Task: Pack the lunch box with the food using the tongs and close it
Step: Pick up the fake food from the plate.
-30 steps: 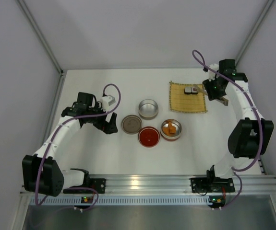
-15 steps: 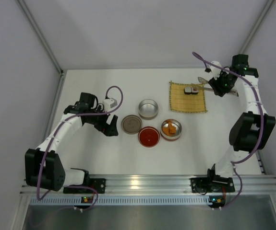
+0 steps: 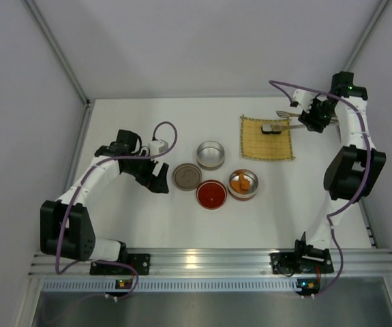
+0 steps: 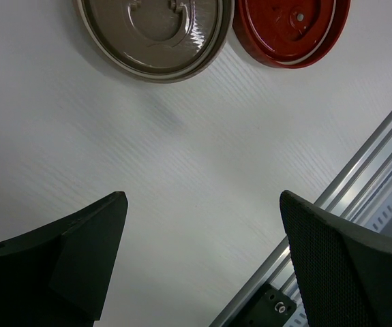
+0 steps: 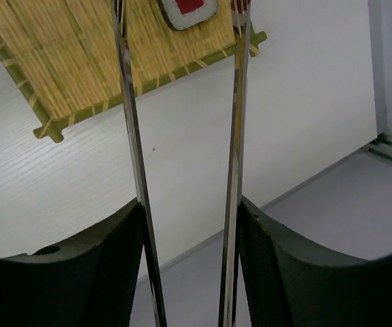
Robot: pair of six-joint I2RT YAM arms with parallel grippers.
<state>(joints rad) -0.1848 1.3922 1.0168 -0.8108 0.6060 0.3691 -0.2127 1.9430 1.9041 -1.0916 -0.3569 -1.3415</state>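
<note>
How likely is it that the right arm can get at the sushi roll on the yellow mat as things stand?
Probably yes: the right gripper holds the tongs out over the mat, a sushi roll sits between their two arms, and nothing lies in the way.

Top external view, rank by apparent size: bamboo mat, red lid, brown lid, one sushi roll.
1. bamboo mat
2. red lid and brown lid: look alike, not ranked
3. sushi roll
</note>
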